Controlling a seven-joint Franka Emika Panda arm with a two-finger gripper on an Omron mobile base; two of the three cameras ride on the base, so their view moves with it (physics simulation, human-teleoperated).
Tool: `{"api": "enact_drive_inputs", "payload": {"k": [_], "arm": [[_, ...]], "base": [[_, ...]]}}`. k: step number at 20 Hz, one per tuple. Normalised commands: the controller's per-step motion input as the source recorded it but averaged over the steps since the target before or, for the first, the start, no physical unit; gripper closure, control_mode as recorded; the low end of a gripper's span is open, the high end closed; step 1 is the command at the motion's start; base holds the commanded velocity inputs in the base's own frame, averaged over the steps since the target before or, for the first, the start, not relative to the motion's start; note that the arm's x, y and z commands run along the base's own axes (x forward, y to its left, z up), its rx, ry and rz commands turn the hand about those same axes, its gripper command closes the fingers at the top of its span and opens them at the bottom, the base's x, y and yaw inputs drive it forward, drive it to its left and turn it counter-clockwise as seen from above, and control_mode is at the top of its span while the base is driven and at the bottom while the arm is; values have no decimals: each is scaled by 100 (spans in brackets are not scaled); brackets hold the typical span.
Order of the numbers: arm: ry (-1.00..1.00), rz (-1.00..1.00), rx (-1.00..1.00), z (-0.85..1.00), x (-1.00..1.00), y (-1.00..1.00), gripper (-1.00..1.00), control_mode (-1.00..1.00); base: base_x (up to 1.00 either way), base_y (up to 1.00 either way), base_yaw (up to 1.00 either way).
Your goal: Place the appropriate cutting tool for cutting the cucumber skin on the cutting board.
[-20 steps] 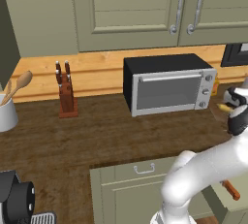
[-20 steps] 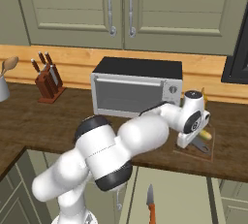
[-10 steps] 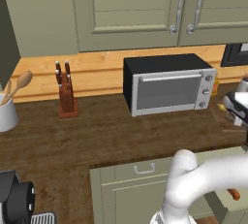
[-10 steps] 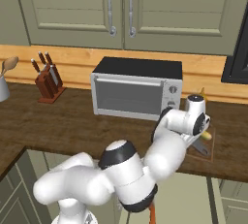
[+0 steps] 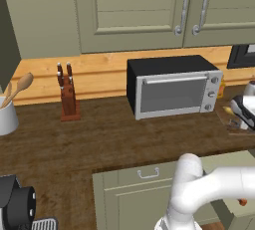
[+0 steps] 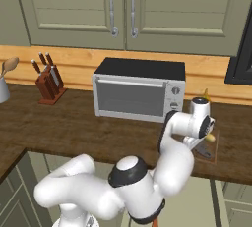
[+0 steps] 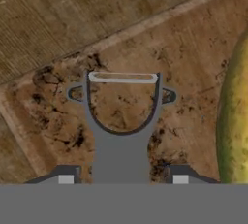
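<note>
The cutting tool [image 7: 122, 121], a slim dark grey peeler with a Y-shaped head, lies flat on the brown cutting board [image 7: 193, 48]. My gripper [image 7: 123, 177] hangs right above it, open, with a fingertip on each side of the handle and a gap to both. The yellowish-green cucumber [image 7: 235, 121] lies on the board just right of the peeler. From the right base view the hand [image 6: 197, 123] points down over the board [image 6: 212, 153], and the cucumber's end [image 6: 210, 137] peeks out beside it. In the left base view the hand [image 5: 244, 110] stands over the board [image 5: 230, 124].
A toaster oven [image 6: 140, 89] stands just left of the board on the dark wood counter [image 6: 69, 123]. A knife block [image 6: 48, 78] with brown-handled knives is far left, and a white pot of wooden spoons [image 5: 7, 114] beyond it. Cabinet doors hang above.
The hand has stayed over the cutting board. The arm's elbow has swung down and forward, toward the cameras.
</note>
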Motion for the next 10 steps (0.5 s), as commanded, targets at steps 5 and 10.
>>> {"api": "enact_drive_inputs", "payload": {"k": [5, 10], "arm": [[-11, 3, 1, 43, -58, 0, -100, -100], [-11, 6, 0, 77, -80, 2, -100, -100]], "base": [[0, 0, 0], [0, 0, 0]]}}
